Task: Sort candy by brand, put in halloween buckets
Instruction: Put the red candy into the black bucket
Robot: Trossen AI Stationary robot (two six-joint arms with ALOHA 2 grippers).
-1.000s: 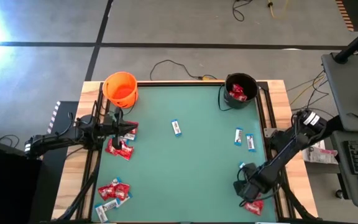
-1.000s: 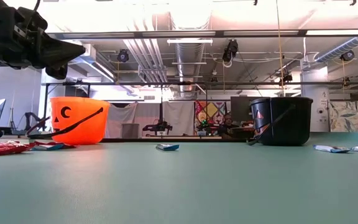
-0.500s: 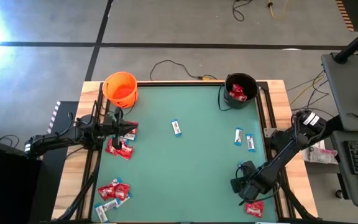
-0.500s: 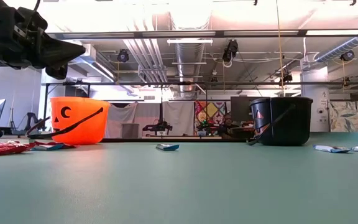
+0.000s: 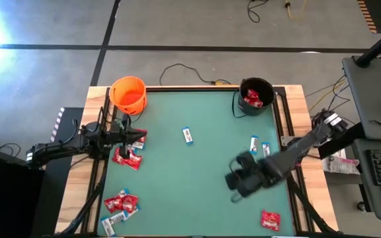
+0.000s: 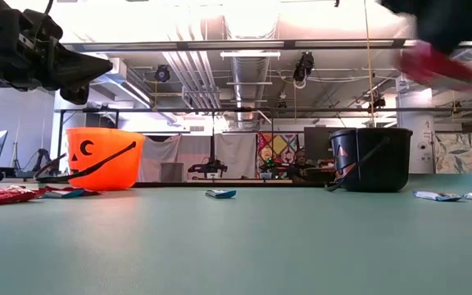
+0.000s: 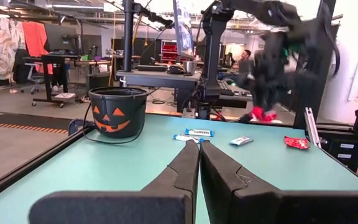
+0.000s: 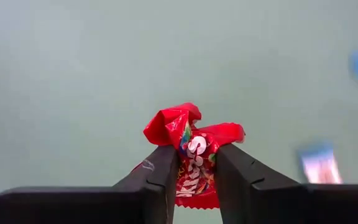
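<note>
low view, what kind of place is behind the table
Probably an open lab or workshop: bare ceiling ducts run overhead, desks with equipment stand around, and loose cables trail over the concrete floor.

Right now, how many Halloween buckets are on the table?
2. The bright orange plastic pail stands at the far left corner, and the black cauldron-like pail at the far right corner. None looks hidden.

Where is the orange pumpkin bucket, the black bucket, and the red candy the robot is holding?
orange bucket (image 5: 128, 94), high view, on its inner wall.
black bucket (image 7: 117, 113), left wrist view, on its front with the pumpkin face.
red candy packet (image 8: 191, 144), right wrist view, on the crinkled wrapper between the right gripper's fingers.
</note>
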